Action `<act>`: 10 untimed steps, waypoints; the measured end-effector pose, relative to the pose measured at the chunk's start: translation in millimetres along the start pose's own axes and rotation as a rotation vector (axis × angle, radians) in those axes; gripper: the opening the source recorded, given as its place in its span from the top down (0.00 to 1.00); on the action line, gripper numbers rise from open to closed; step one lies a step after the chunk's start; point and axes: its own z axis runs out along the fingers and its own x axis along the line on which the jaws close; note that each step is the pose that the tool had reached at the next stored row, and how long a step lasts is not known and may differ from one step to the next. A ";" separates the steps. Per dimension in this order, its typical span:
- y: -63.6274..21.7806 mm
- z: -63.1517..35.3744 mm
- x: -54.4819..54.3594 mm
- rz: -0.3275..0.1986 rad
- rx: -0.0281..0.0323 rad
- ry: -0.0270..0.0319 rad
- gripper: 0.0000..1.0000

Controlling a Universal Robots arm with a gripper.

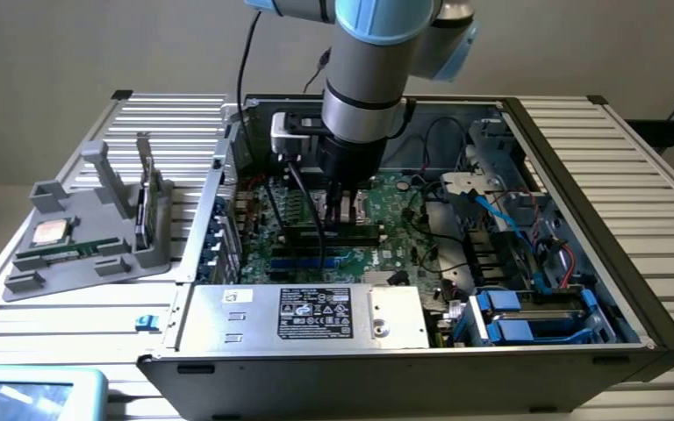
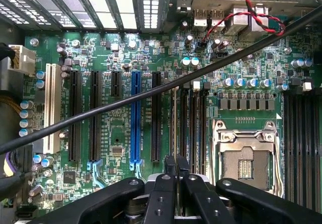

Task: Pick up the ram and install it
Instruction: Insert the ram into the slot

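My gripper (image 1: 336, 221) reaches down into the open computer case (image 1: 571, 175), just above the green motherboard (image 1: 396, 197). Its black fingers (image 2: 168, 169) stand close together over the row of long black memory slots (image 2: 192, 123) beside the processor socket (image 2: 244, 156). The ram (image 1: 331, 234) shows as a dark narrow bar right under the fingertips. In the wrist view the ram (image 2: 174, 128) appears edge-on as a thin pale strip running out from between the fingers, in line with the slots. The jaws are shut on it.
A black cable (image 2: 151, 95) crosses diagonally between the wrist camera and the board. A silver power supply (image 1: 302, 316) and blue drive bays (image 1: 525, 320) line the case's near side. Outside, at the exterior view's left, a grey fixture (image 1: 80, 254) holds a square processor (image 1: 50, 232) and an upright stick (image 1: 143, 189).
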 end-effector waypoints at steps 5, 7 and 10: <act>-1.5 0.7 0.0 -0.004 -0.0068 0.0002 0.89; -2.7 1.0 0.0 -0.005 -0.0088 0.0003 0.89; -3.5 1.0 0.1 -0.006 -0.0100 0.0005 0.89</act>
